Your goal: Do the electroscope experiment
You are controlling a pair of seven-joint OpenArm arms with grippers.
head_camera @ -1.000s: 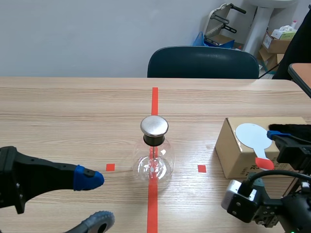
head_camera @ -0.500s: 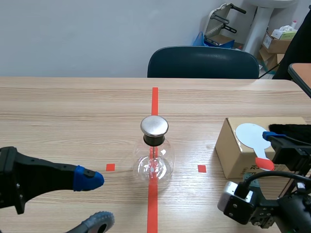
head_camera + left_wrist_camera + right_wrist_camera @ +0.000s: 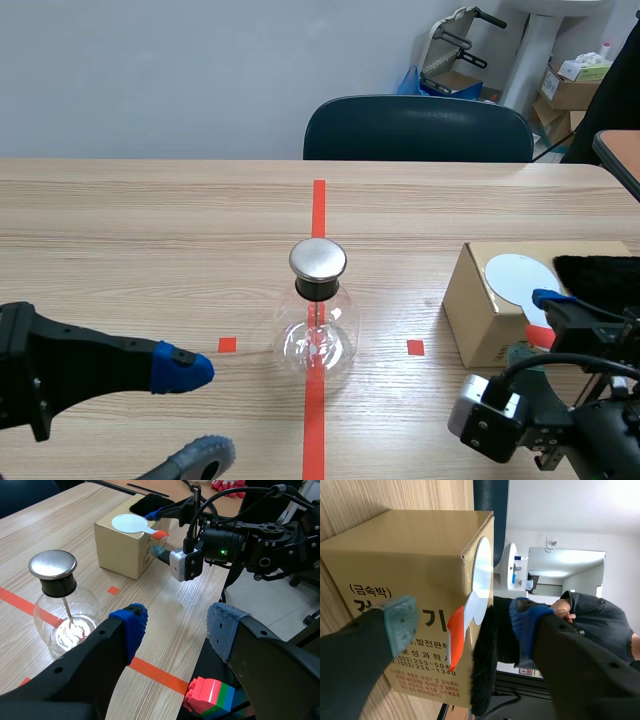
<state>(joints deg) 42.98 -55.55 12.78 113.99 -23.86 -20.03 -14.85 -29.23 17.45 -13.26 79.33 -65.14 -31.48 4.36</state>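
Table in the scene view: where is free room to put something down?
Free: the table between electroscope and chair, and the strip between electroscope and cardboard box. Crowded: the box top, where paddle, black cloth and right pincer sit close.

We see a clear glossy glass flask [image 3: 317, 338] with a brushed metal cap [image 3: 318, 258], a matt cardboard box [image 3: 478, 312] and a wood-grain table [image 3: 150, 230].

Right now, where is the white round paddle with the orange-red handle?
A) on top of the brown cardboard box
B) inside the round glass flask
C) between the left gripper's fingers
A: the white round paddle lies flat on the top face of the brown cardboard box.
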